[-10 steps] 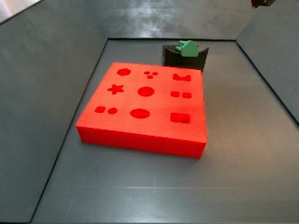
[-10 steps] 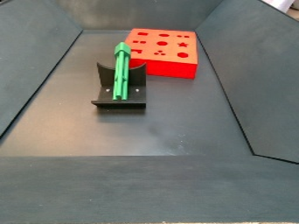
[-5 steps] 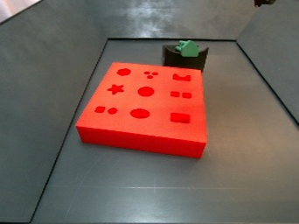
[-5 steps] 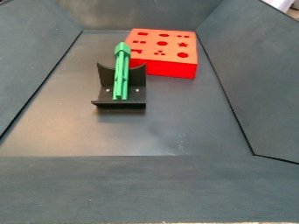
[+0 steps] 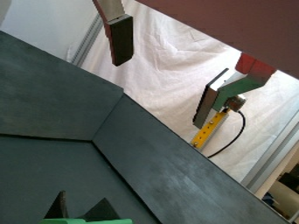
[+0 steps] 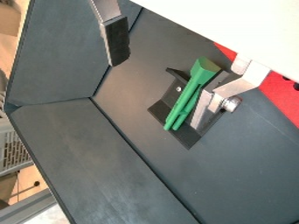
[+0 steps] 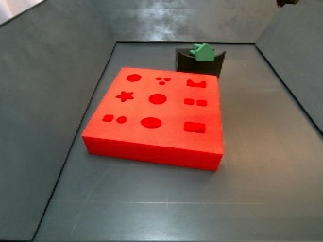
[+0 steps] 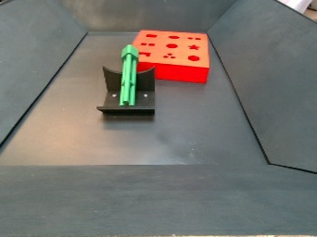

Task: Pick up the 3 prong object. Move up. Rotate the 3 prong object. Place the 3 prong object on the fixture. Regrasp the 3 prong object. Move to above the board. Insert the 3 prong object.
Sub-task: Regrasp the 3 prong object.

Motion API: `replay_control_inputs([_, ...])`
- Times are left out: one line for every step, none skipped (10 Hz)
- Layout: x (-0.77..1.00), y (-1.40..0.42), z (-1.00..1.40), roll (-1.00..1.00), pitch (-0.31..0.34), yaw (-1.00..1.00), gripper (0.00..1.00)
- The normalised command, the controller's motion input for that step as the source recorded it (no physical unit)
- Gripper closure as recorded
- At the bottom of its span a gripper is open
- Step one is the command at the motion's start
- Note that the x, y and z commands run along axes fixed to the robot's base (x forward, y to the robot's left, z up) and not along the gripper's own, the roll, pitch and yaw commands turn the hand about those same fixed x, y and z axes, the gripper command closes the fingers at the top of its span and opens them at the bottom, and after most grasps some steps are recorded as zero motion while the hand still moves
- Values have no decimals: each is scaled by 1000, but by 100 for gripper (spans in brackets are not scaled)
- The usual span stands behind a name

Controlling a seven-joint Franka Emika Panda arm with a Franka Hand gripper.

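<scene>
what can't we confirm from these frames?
- Hand: out of frame in both side views; only a dark tip at the top edge. Wrist views show it open and empty.
- 3 prong object: its prongs are visible, but the fixture hides its seating.
- Board: hole depths unclear.

The gripper is raised high above the floor with its jaws spread wide and nothing between them. In both wrist views its two fingers show as flat silver plates with dark pads: one enters near 12 o'clock of the frame, its mate sits toward 3 o'clock, and a broad gap separates them. In a side view only a small dark part of the gripper peeks in at the frame's edge near 1 o'clock; the arm itself is out of sight.
</scene>
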Motion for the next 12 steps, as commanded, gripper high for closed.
replay_control_inputs([332,-51,-28,137,42,70,0])
replay_control_inputs([327,-51,-29,133,49,71,0])
replay_control_inputs([317,-49,-26,125,59,76,0])
replay_control_inputs([304,-47,-22,122,66,77,0])
replay_control_inputs([299,-47,-23,121,69,77,0])
replay_control_inputs([297,-46,-23,120,71,77,0])
replay_control_inputs([295,-45,-23,119,73,78,0])
replay_control_inputs([295,-45,-22,119,73,78,0])
replay_control_inputs([294,-44,-22,119,73,78,0])
replay_control_inputs([294,-44,-22,118,74,79,0])
replay_control_inputs([294,-44,-21,118,74,79,0])
replay_control_inputs([294,-44,-21,118,74,79,0])
